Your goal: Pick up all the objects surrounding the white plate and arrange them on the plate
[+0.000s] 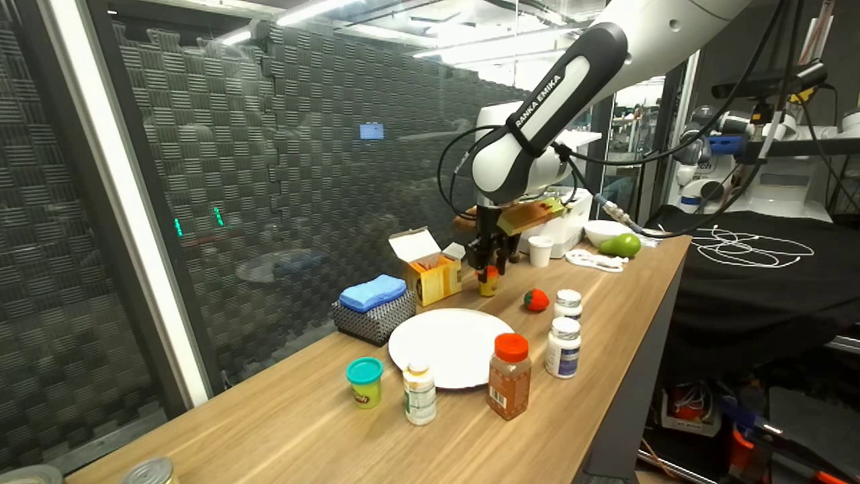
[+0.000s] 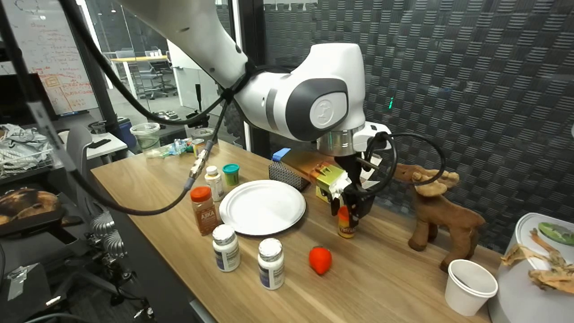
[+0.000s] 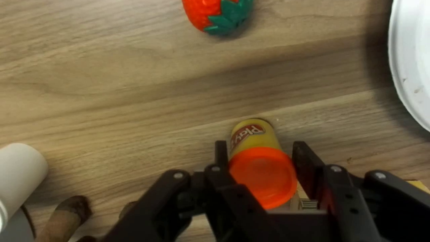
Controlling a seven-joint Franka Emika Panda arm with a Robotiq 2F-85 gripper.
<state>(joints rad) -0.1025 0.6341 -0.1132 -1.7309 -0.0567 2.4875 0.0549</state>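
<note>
Near: red-lidded jar (image 1: 509, 378) is standing just beside the white plate (image 1: 445, 343), likely awaiting pickup. Beyond: jaws are standing partly spread, gripping the orange-lidded tub (image 3: 260, 164) upright on the counter (image 1: 269, 437), presumably for a level lift.

Boxes: open yellow cardboard box (image 1: 438, 284); just beside it, grey woven-pattern box (image 1: 383, 321) with folded blue cloth (image 1: 371, 293) on top;
Plush: brown antlered toy animal (image 2: 444, 216), standing;
Tableware: white paper cup (image 2: 464, 296), upright, near the toy animal; white round bowl (image 1: 601, 231); bright green fruit (image 1: 627, 245) just beside the bowl;
Wall: dark grey textured panels (image 1: 322, 181).
</note>
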